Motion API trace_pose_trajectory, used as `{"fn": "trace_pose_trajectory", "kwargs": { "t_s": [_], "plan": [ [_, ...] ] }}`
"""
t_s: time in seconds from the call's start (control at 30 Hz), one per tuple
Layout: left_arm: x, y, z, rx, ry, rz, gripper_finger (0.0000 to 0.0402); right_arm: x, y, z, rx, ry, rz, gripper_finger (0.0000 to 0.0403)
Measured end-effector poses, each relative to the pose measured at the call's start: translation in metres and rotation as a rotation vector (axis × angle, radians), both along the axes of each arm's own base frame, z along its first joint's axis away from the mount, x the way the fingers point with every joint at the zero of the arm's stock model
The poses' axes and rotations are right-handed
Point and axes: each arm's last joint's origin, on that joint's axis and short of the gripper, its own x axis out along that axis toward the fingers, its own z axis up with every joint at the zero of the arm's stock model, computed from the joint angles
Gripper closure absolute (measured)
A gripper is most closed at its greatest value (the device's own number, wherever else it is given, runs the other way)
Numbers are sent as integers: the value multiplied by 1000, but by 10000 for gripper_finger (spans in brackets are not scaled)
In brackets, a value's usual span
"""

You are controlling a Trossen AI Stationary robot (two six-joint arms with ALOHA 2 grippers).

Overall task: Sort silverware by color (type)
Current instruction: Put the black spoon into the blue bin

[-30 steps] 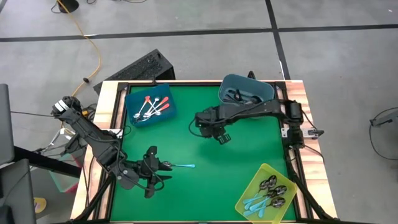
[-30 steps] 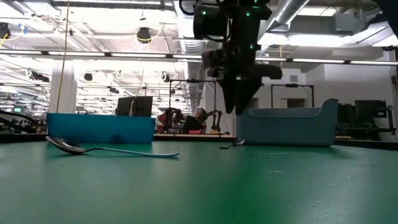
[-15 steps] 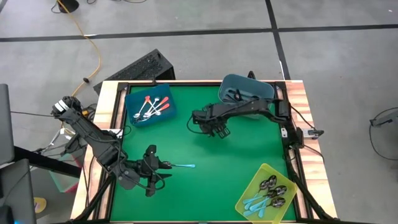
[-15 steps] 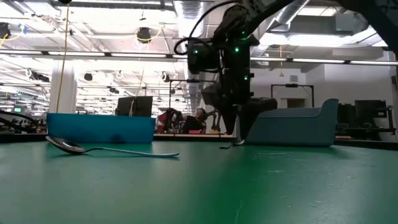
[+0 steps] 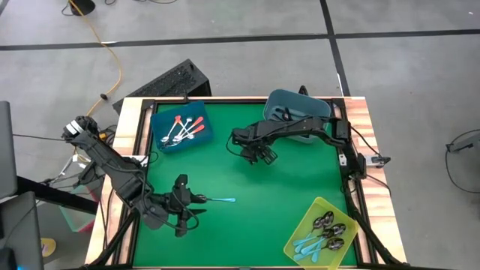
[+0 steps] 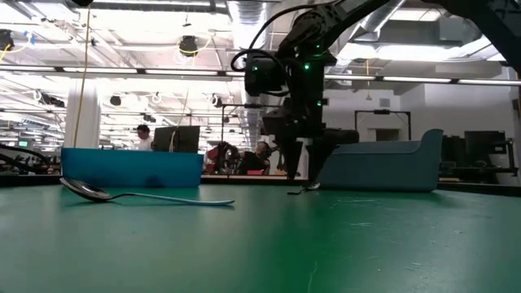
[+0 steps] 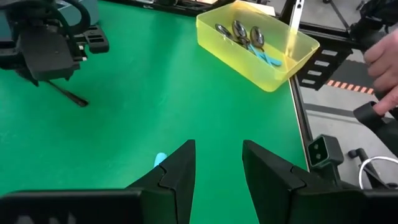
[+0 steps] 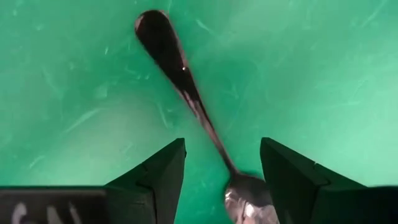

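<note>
Our right gripper [image 8: 222, 163] hangs low over the green table mat [image 5: 292, 187], its two dark fingers [image 8: 158, 171] spread wide with nothing between them; straddled below them lies a dark plain-metal spoon [image 8: 186, 93] flat on the mat, untouched as far as we can see. From above, this gripper [image 5: 260, 154] sits in the far middle of the mat, near the grey-blue plastic bin [image 5: 296, 109] that holds dark spoons. Our left gripper [image 7: 217, 163] hovers above the front left part of the mat, fingers parted and empty; a light-blue-handled spoon [image 5: 217, 199] lies on the mat just in front of it, its handle end [image 7: 160, 159] showing beside one finger. A bright blue bin [image 5: 180, 127] at the far left carries orange-red-handled spoons [image 5: 184, 129], and a translucent yellow bin [image 5: 324, 232] at the front right carries light-blue-handled ones. Wooden edging [image 5: 124, 124] frames the table. Level with the tabletop we see an open hall with ceiling lights [image 6: 187, 45] and people in the distance [image 6: 143, 137]. A person's hand [image 7: 382, 65] shows beyond the table edge.
</note>
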Motion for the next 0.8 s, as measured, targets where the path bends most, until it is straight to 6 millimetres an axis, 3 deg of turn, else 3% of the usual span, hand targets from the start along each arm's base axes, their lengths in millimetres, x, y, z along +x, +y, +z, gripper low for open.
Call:
{"fn": "trace_pose_trajectory", "kwargs": {
  "t_s": [0.43, 0.63, 0.8],
  "plan": [
    [-4, -4, 0, 16, -13, 12, 285, -1, -4, 0, 51, -9, 16, 212],
    [-4, -4, 0, 6, -13, 16, 285, 2, -5, -20, 37, 47, 15, 220],
    [-5, -4, 0, -1, -11, 19, 285, 4, -5, -22, 19, 37, 2, 227]
  ]
}}
